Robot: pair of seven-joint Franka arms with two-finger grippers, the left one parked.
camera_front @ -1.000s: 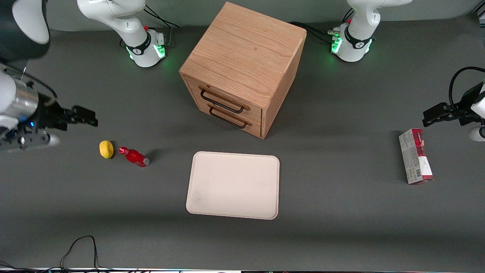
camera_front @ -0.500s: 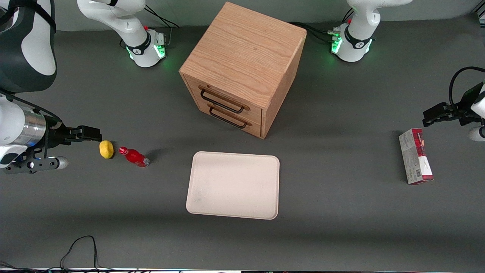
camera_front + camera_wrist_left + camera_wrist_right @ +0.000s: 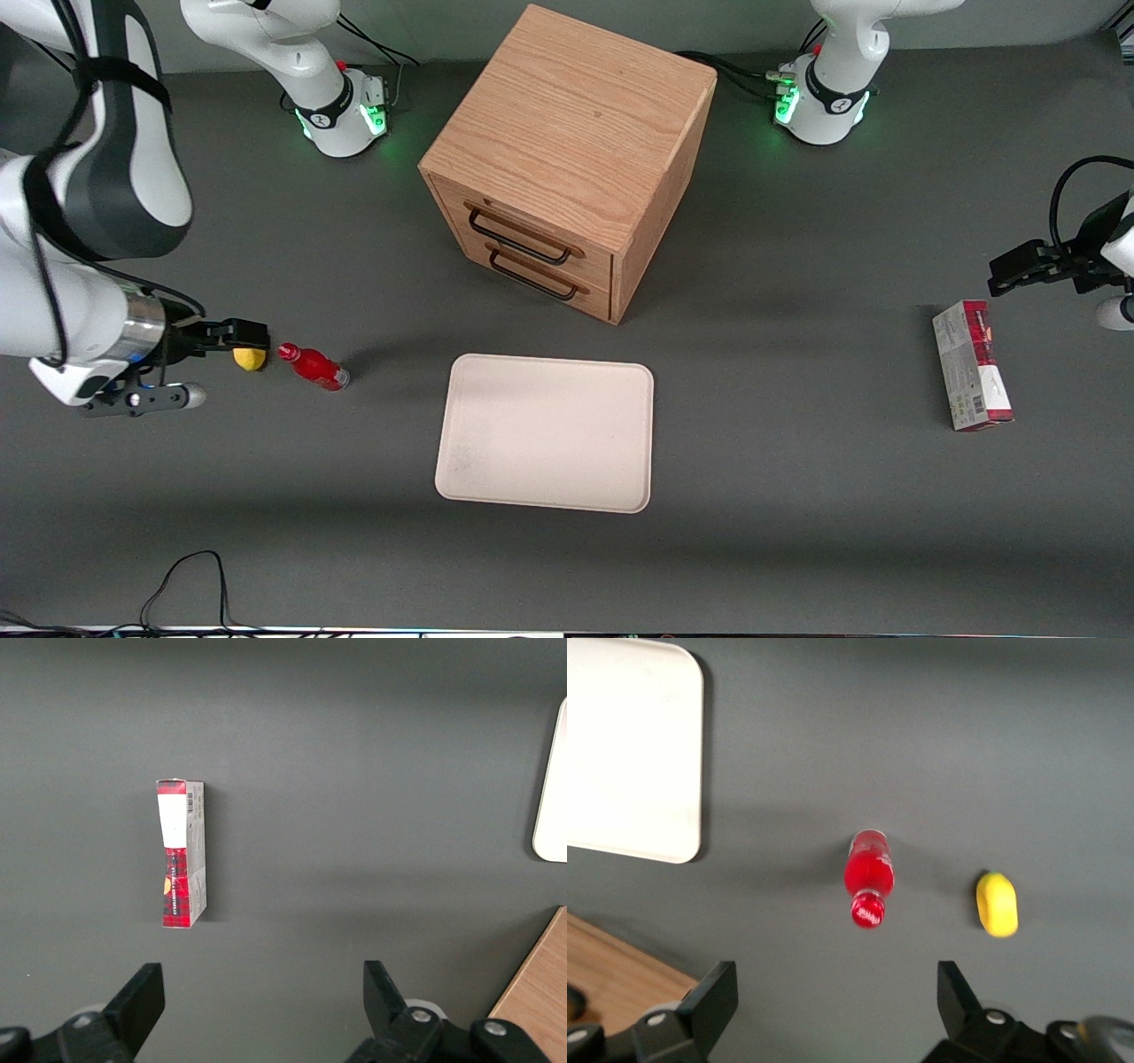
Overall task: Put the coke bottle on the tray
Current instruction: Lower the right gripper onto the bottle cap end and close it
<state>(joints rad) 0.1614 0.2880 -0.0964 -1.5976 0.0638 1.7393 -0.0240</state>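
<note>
The coke bottle lies on its side on the dark table, a small red bottle whose cap points toward the working arm's end. In the right wrist view the coke bottle has bare table all around it. The cream-white tray lies flat, a short way from the bottle toward the table's middle, and one rounded corner of the tray is seen from the wrist. My gripper hovers still high above the table, with the bottle ahead and a yellow lump off to one side. The gripper is open, with nothing between its fingers.
A yellow lemon-like lump sits beside the bottle's cap, partly hidden by my gripper in the front view. A wooden drawer cabinet stands farther from the front camera than the tray. A red-and-grey carton lies toward the parked arm's end.
My gripper has mostly come down toward the table, with little sideways travel, and is still high up. Bottle, lump and tray have not moved.
</note>
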